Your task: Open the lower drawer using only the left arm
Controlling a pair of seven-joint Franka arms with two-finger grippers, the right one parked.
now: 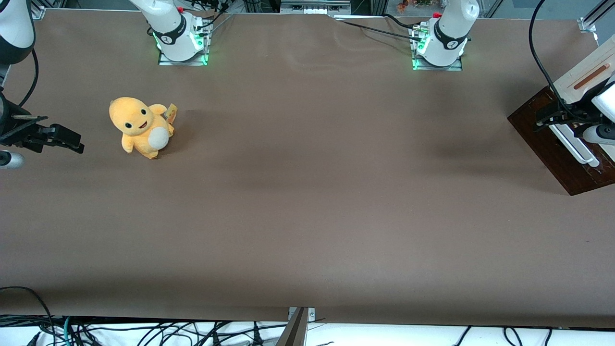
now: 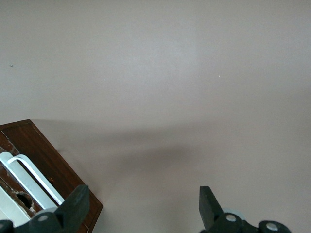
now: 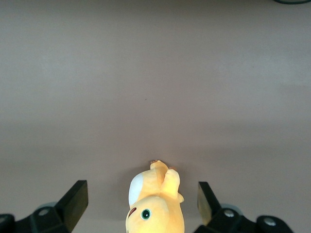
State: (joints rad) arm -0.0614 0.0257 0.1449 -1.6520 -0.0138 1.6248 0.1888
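Claw (image 2: 141, 213) fingers spread wide apart, gripping nothing, the left arm (image 1: 603, 103) hangs over the cabinet at the working arm's edge of the worktop (image 1: 307, 192). Just beside one fingertip, the lower drawer (image 2: 48, 160) shows its dark front and white bar handle (image 2: 36, 182). A yellow plush toy (image 1: 141, 126) sits toward the parked arm's end.

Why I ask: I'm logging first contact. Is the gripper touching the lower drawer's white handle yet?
Apart. In the left wrist view the open gripper has only bare table between its fingers, and the white handle of the lower drawer lies clear of them.
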